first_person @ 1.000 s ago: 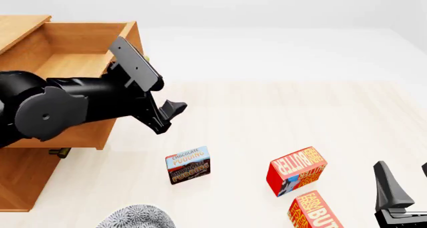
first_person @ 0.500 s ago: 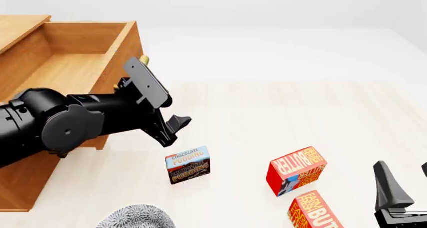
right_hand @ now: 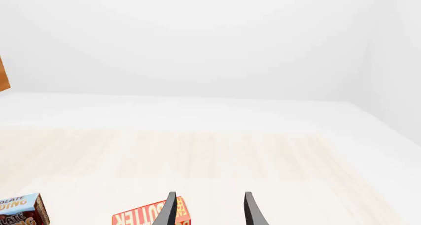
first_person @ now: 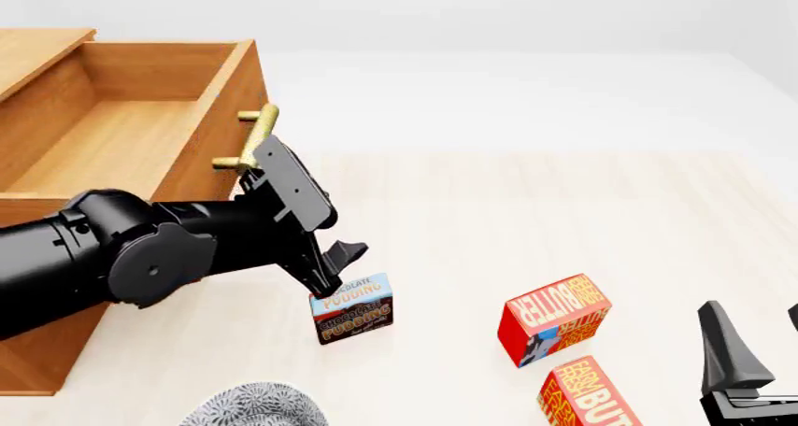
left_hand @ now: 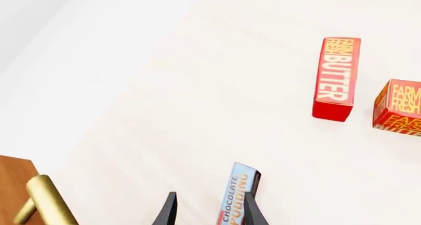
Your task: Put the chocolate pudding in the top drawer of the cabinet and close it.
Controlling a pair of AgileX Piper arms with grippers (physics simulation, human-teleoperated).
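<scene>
left arm (first_person: 137, 258): comes in from 9 o'clock in the front view, forearm slanting toward 4 o'clock, wrist tipped downward
left gripper (first_person: 339, 265): low over the table near the frame's middle, fingers (left_hand: 168, 212) parted with a gap between them, holding nothing
right arm: only its end shows, at 4 o'clock in the front view
right gripper (first_person: 748, 351): fingers pointing up, spread apart, empty

Pale wood-grain table (first_person: 524, 220), plain white walls (right_hand: 197, 37) — soft, even light
</scene>
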